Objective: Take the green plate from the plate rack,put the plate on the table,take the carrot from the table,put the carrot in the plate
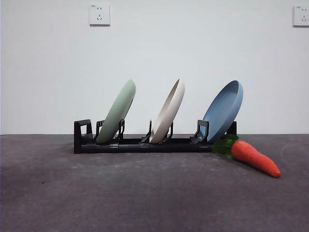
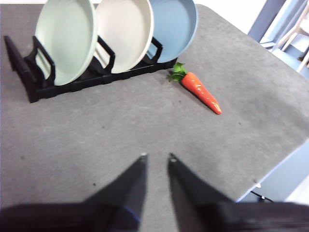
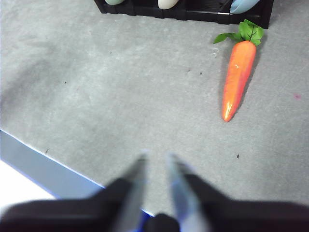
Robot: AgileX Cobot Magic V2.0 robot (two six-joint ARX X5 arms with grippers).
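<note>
The green plate (image 1: 118,112) leans in the left-most slot of the plate rack (image 1: 140,145), which stands at the back of the table (image 1: 145,193). In the left wrist view the green plate (image 2: 66,41) shows its inner face, held by the plate rack (image 2: 91,78). The carrot (image 1: 254,157) lies on the table to the right of the rack, its leaves towards the rack; it also shows as the carrot (image 2: 201,90) and the carrot (image 3: 237,77). My left gripper (image 2: 157,156) and right gripper (image 3: 157,157) hover over bare table far from both, jaws nearly together, holding nothing.
A cream-white plate (image 1: 168,112) and a dusty-blue plate (image 1: 224,110) lean in the rack's middle and right slots. The table's near edge (image 3: 43,169) runs close under the right gripper. Two wall sockets sit high on the white wall behind.
</note>
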